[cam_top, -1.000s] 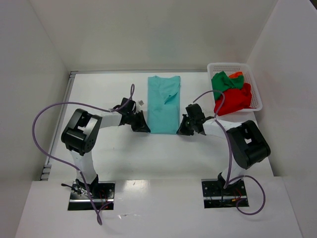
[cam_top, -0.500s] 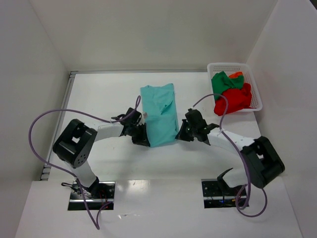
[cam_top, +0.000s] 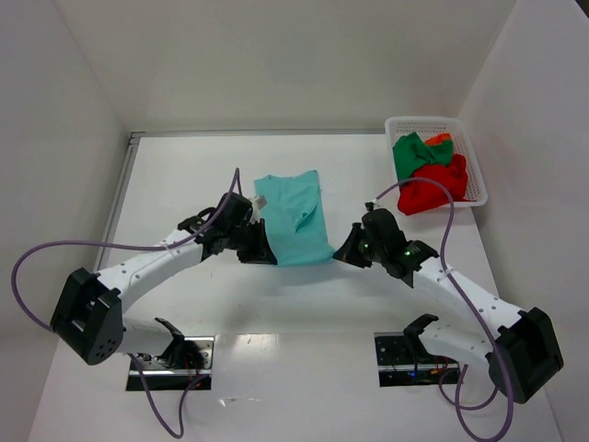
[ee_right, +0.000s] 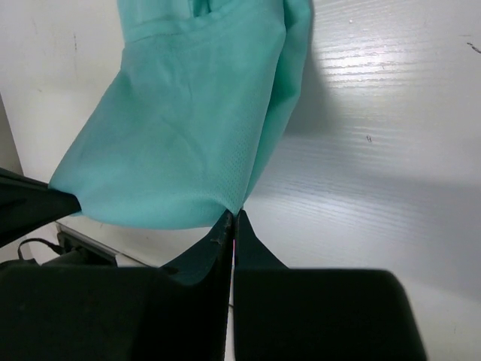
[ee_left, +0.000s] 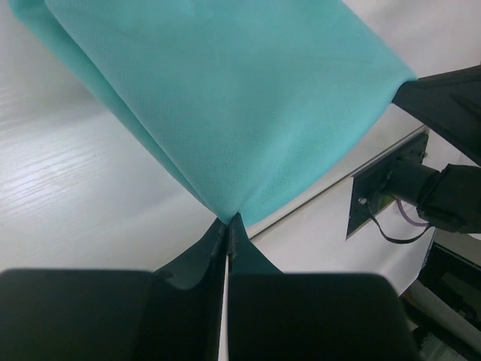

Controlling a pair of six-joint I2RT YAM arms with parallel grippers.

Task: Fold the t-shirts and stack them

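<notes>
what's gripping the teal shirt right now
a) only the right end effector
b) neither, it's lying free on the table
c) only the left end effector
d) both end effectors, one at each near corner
D: the left end effector and the right end effector are each pinched shut on a near corner of the teal t-shirt, as both wrist views show.
</notes>
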